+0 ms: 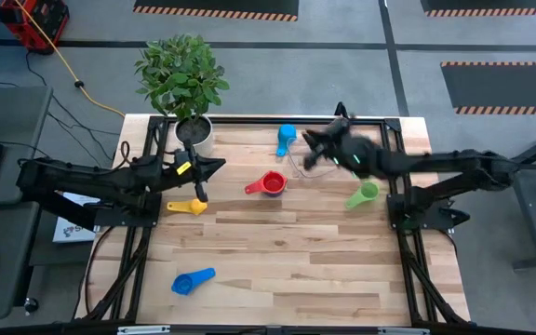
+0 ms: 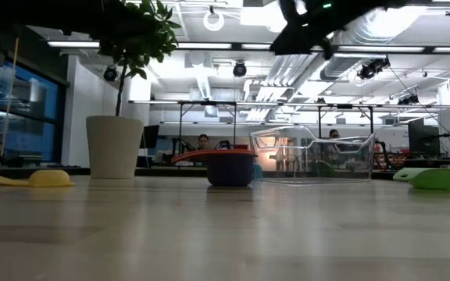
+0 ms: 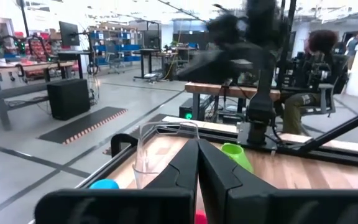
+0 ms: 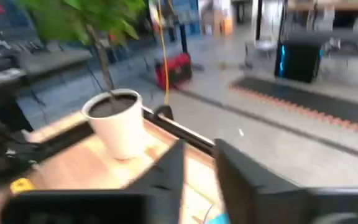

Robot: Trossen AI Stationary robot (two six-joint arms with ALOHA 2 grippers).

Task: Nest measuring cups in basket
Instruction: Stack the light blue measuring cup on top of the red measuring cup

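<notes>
Wooden tabletop is carrying everything. Near its left edge, the left gripper is hovering with fingers pressed together, holding nothing, above a yellow cup. A dark blue cup is lying toward the front left corner. A red cup is sitting mid-table, a light blue cup by the far edge. The right gripper is hanging over the clear basket, fingers slightly parted, nothing visibly held. A green cup is lying nearer the right edge.

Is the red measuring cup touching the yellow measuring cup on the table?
Apart. The high view shows bare wood between the red measuring cup and the yellow measuring cup; the low view also shows a wide gap between them.
</notes>
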